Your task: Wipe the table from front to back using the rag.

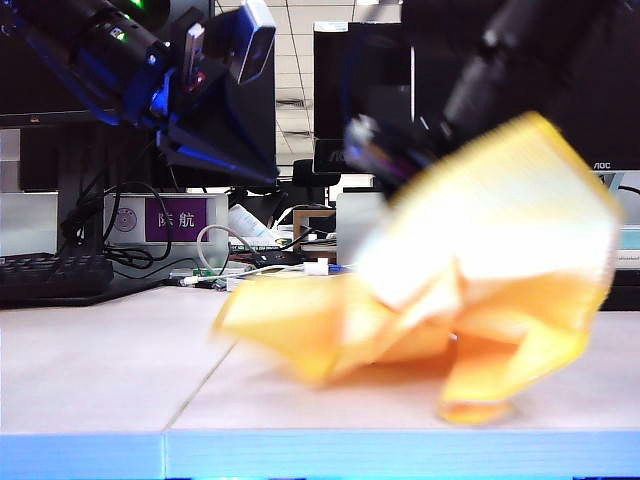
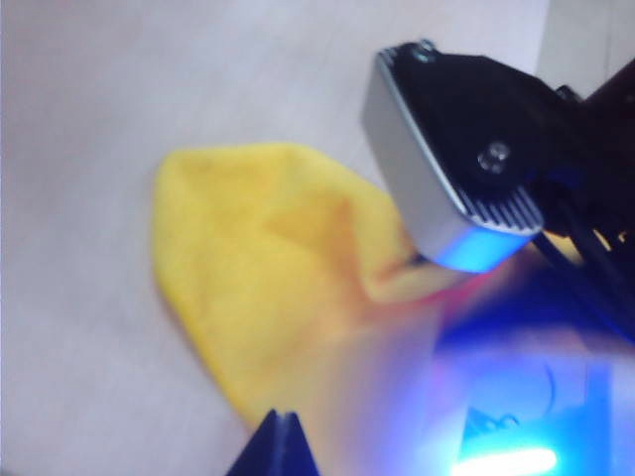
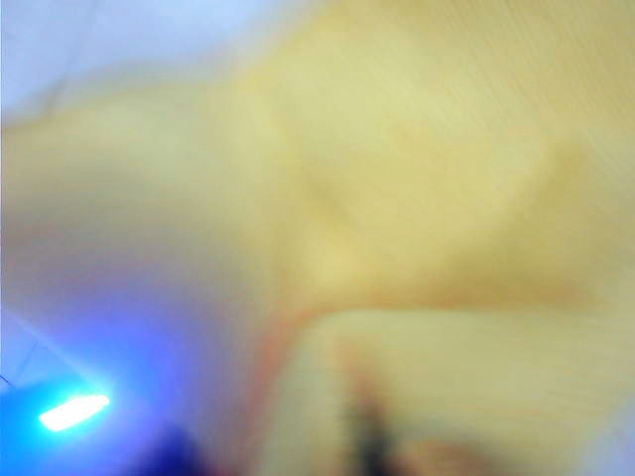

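The bright-yellow rag point(image 1: 470, 270) hangs bunched and motion-blurred over the right half of the table point(image 1: 100, 370), its lower folds touching the top near the front edge. My right gripper point(image 1: 385, 152) is blurred at the rag's upper left edge. In the right wrist view the rag point(image 3: 397, 178) fills most of the picture, and the blurred jaw tips show at the bottom edge. My left gripper point(image 1: 262, 172) hangs high at the left, apart from the rag, fingers pressed together. In the left wrist view its shut tips point(image 2: 283, 424) point at the rag point(image 2: 268, 288) on the table point(image 2: 79, 119).
A black keyboard point(image 1: 50, 275), a purple-labelled box point(image 1: 180, 218), cables point(image 1: 250, 265) and monitors point(image 1: 360, 90) line the table's back. A seam point(image 1: 200, 385) runs front to back left of the rag. The right arm's silver wrist camera point(image 2: 446, 169) looms above the rag.
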Available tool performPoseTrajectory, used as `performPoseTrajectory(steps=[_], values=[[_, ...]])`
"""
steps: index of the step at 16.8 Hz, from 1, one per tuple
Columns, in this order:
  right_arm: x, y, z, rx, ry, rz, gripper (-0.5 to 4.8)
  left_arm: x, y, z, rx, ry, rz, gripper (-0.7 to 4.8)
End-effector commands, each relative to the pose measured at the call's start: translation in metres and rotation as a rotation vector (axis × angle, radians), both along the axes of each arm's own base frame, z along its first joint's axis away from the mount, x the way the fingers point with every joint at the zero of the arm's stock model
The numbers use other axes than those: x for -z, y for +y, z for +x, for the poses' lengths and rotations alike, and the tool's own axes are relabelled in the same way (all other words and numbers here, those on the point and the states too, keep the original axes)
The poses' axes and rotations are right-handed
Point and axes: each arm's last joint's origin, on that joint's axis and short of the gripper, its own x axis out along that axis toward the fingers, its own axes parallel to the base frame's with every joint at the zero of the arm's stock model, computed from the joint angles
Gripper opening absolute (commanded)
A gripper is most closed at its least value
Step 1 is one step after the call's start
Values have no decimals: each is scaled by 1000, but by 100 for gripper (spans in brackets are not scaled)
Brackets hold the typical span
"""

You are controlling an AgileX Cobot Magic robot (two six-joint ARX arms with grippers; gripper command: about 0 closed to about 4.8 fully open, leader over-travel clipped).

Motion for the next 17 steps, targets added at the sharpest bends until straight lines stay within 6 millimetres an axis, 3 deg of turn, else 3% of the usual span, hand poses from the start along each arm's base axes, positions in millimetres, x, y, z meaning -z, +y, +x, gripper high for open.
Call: performPoseTrajectory(steps=[1,3,4,5,6,7,8,9,10,11,12,13,14,16,17], values=[[-17,3,4,-8,-27,30,330,-3,-6,1,30,-35,-31,-4],[-26,4,7,-10,-44,32,479,-3,-7,1,32,-44,-36,-4],[-29,5,8,-14,-54,35,479,-4,-9,1,38,-55,-39,-4],[-31,5,8,-18,-61,37,412,-5,-9,1,40,-63,-44,-4],[-34,6,8,-23,-61,37,193,-5,-10,1,40,-66,-46,-4],[-36,6,8,-23,-60,36,6,-5,-10,1,42,-64,-45,-4],[-38,6,8,-23,-66,40,24,-4,-11,1,44,-62,-44,-4],[-41,6,9,-23,-74,46,155,-4,-11,0,45,-59,-43,-4],[-44,6,8,-22,-82,51,349,-3,-12,0,47,-54,-41,-4],[-46,5,8,-22,-89,55,468,-2,-12,1,48,-52,-40,-4],[-49,5,7,-22,-99,63,454,-2,-12,1,48,-52,-40,-4],[-52,4,6,-24,-107,67,317,-2,-13,0,51,-52,-40,-4],[-55,3,5,-24,-115,73,26,-2,-13,0,52,-51,-40,-4],[-62,0,2,-24,-143,94,22,-1,-15,-1,62,-48,-45,-4],[-67,-1,0,-23,-164,110,62,0,-17,-1,79,-40,-57,-4]])
